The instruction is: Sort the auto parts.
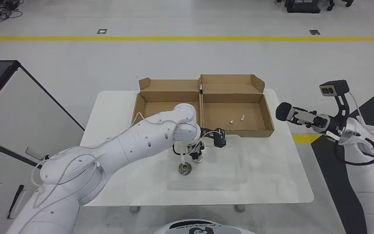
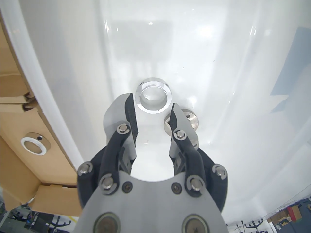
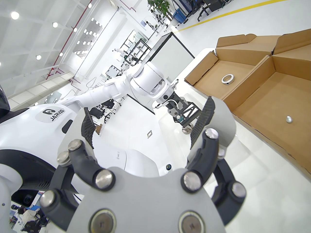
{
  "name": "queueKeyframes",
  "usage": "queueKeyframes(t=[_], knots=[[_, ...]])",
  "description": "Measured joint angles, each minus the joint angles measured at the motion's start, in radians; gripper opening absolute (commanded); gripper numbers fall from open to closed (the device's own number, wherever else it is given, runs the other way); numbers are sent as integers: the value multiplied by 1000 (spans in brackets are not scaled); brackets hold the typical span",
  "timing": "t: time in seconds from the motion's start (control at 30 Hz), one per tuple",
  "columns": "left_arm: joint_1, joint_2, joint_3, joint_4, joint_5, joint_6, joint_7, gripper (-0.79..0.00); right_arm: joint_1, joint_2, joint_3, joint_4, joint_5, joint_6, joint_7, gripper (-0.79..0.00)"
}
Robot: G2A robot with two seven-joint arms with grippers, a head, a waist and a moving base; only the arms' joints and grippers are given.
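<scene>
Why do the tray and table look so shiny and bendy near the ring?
Left wrist view: the glossy clear tray on the table shows bright reflections around the ring, and the wide lens curves the table's edge. Right wrist view: ceiling lamps glare as white spots, and the box looks tilted. Top view: the table is evenly lit, its edges nearly straight.

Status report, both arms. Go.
Left gripper open, poised at metal ring in clear tray. Right gripper open, off to the table's side. Flanged part close beside the ring.
</scene>
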Motion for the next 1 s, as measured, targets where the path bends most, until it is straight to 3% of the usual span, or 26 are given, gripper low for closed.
queueKeyframes(t=[1.0], knots=[[38,-65,-1,138,106,-68,68,-499,0,0,0,0,0,0,0,0]])
